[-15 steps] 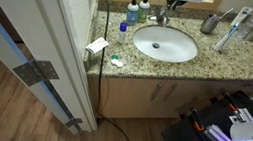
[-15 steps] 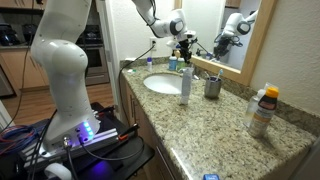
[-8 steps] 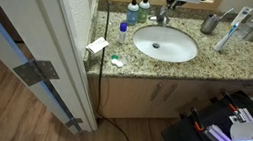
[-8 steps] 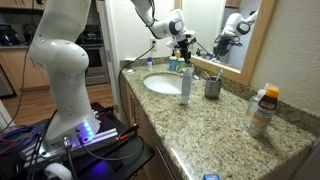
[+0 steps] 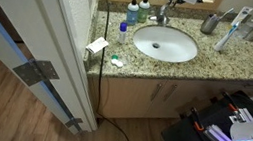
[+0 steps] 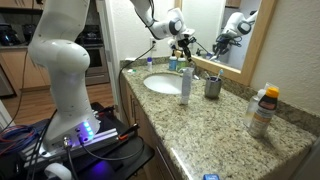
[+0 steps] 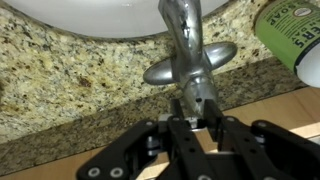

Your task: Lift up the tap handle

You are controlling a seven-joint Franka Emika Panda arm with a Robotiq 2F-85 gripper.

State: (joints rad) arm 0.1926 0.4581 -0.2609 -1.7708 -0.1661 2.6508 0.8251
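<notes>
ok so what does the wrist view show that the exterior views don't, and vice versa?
Wrist only: the jaws shut on the tap handle, one on either side, seen close up, plus the faucet's chrome base plate. Exterior only: the whole arm, the mirror, the grey cup and the orange-capped bottle; the handle itself is too small to make out there. Shared: the gripper at the faucet, the white basin and the granite counter.
</notes>
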